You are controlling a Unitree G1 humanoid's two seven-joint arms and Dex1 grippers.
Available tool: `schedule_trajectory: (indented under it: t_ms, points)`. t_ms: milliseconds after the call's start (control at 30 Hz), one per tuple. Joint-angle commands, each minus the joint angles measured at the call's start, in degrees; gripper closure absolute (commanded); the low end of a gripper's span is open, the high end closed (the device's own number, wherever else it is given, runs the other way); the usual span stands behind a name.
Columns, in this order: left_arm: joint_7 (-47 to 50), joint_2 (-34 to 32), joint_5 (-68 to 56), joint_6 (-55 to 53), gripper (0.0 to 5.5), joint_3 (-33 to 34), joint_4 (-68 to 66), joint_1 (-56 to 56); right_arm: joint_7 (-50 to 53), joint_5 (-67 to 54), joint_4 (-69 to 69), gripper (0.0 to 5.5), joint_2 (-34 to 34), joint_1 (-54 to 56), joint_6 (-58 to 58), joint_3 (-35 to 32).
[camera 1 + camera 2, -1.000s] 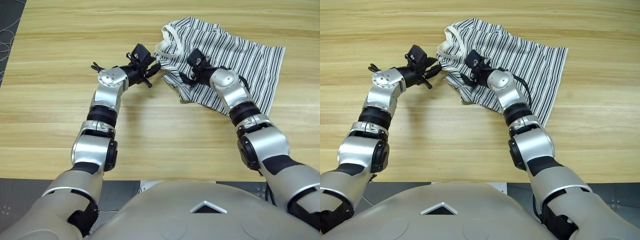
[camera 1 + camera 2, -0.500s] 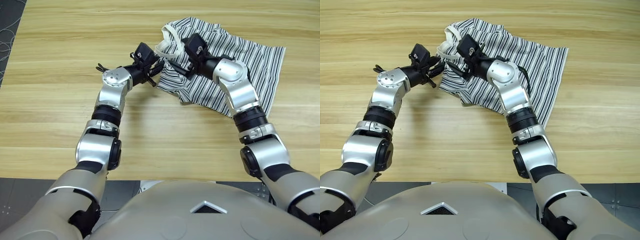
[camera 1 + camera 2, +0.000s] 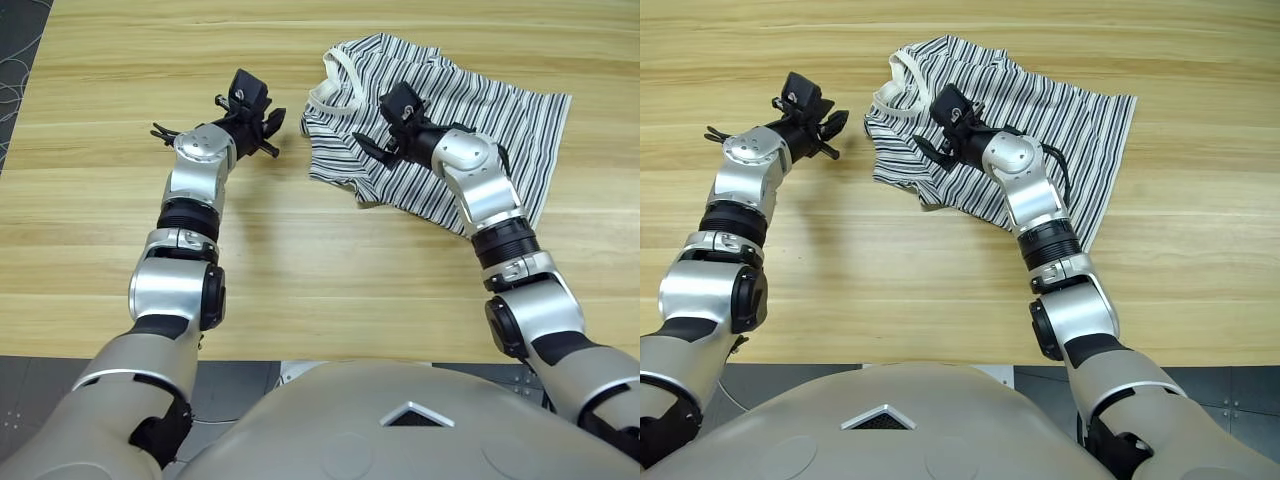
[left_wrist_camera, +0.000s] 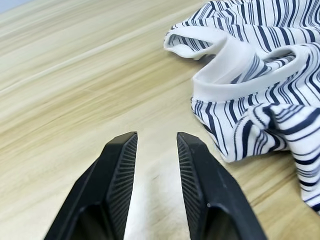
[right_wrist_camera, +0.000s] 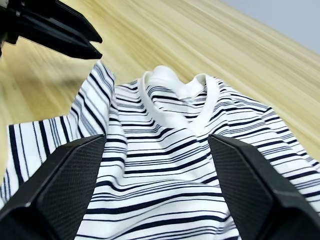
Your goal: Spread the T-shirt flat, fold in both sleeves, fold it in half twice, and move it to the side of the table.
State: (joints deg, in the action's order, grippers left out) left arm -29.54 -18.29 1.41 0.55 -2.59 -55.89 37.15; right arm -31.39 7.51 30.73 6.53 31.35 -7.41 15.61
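- T-shirt (image 3: 480, 100): black-and-white stripes, white collar (image 4: 235, 75). It lies rumpled and unfolded on the far right part of the table (image 3: 130, 60). The collar end points to the robot's left; the hem end reaches toward the table's right. The cloth near the collar is bunched in folds.
- Left gripper (image 4: 156, 137): narrow gap between its fingers, nothing held. It sits low over bare wood just beside the collar edge, apart from the cloth.
- Right gripper (image 5: 156, 140): fingers spread wide, nothing held. It hovers over the shirt's collar end, with striped cloth between the two pads (image 5: 65, 185).
- Table: light wood grain.
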Motion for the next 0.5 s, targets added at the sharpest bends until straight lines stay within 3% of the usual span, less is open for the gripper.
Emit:
schedule_trajectory:
  t_ms: [33,200,333,500]
  points:
    - [0.3,0.4,0.6,0.2,4.04,-0.1,-0.7,1.8,-0.3,3.2,0.4,1.72,-1.0,-2.3,1.0,4.9]
    - [0.5,0.6,0.6,0.3,4.04,-0.1,-0.8,2.2,1.1,7.4,2.1,1.72,-1.2,-3.1,3.5,9.5]
    - [0.7,0.6,0.4,0.3,4.04,0.2,-0.8,2.8,8.5,14.0,7.8,1.72,-0.8,-2.3,7.0,13.0]
    - [0.8,0.7,0.1,0.6,4.04,0.6,-0.7,3.5,3.3,15.6,3.3,1.72,3.1,-5.3,10.1,16.6]
